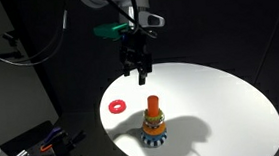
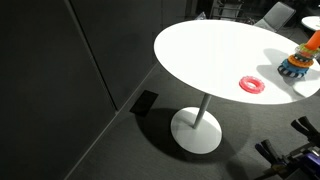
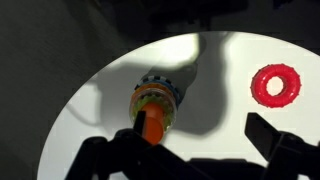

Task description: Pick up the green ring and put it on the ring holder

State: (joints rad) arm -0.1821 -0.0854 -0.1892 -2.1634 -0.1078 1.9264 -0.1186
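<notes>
The ring holder [image 1: 154,120] stands upright on the white round table [image 1: 221,92]: an orange peg on a banded blue, white and yellow base. It also shows in the other exterior view [image 2: 299,58] and in the wrist view [image 3: 153,105]. A yellow-green band sits round the foot of the peg; I cannot tell whether it is the green ring. I see no loose green ring. My gripper [image 1: 137,76] hangs open and empty above the table, just behind and above the holder. In the wrist view its fingers [image 3: 195,115] are spread, the peg by the left finger.
A flat red ring [image 1: 115,106] lies on the table beside the holder; it also shows in the other exterior view [image 2: 252,84] and in the wrist view [image 3: 275,84]. The table stands on a single pedestal [image 2: 197,130]. Dark walls surround it, with clutter on the floor [image 1: 45,146].
</notes>
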